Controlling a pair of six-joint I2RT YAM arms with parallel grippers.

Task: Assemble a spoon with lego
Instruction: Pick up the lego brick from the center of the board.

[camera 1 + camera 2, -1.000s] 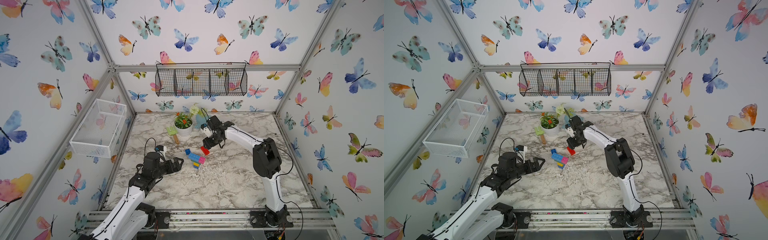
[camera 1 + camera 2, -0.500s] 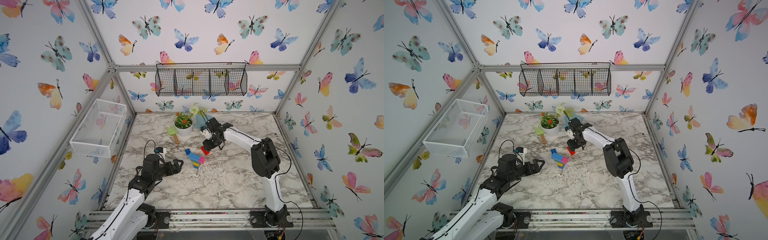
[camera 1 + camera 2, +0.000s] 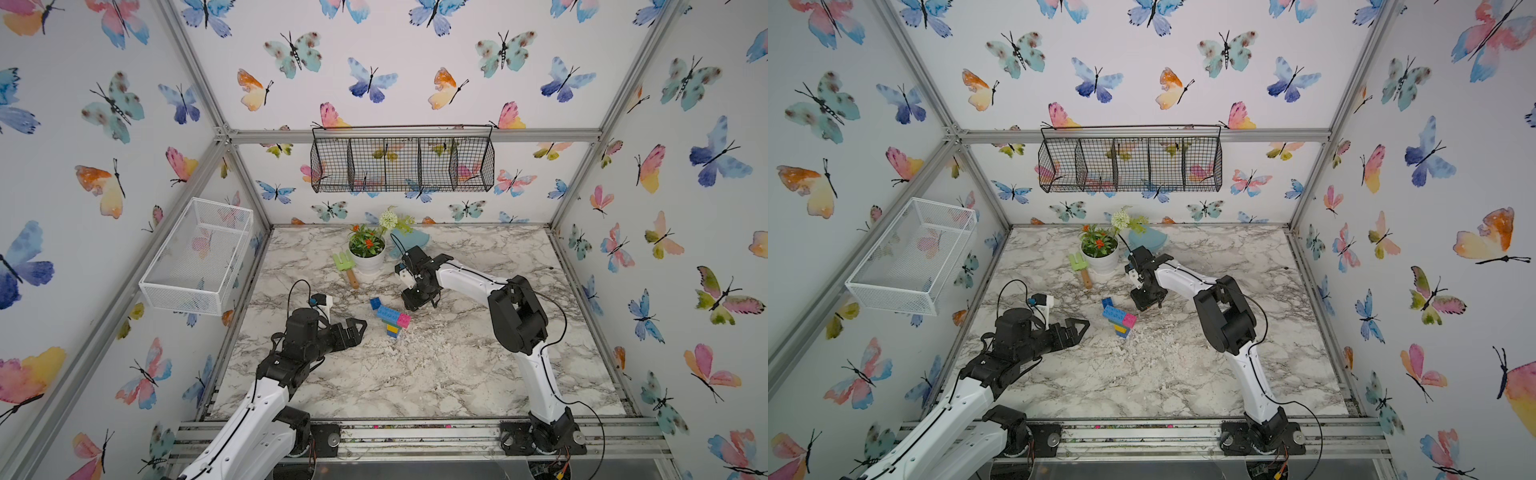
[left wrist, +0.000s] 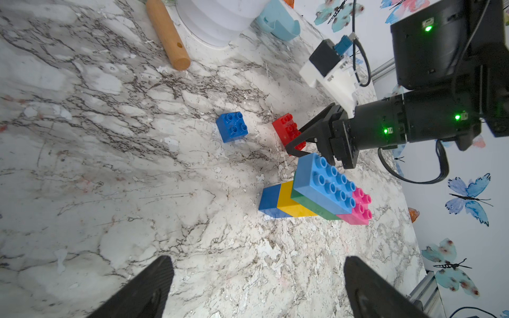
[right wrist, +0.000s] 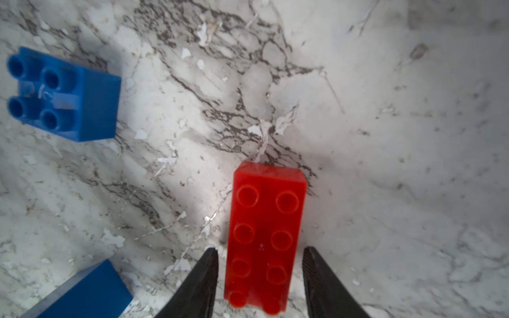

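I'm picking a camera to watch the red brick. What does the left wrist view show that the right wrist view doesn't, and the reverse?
Left wrist only: the yellow brick, green brick, pink brick and wooden handle. Right wrist only: the whole studded top of the red brick. Both: the red brick, the right hand straddling it, the loose dark blue brick, the table.

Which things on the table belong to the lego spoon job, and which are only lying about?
Belong to the job: partly built spoon; red brick; loose dark blue brick.
Only lying about: green toy rake; white flower pot; pale-blue dish.
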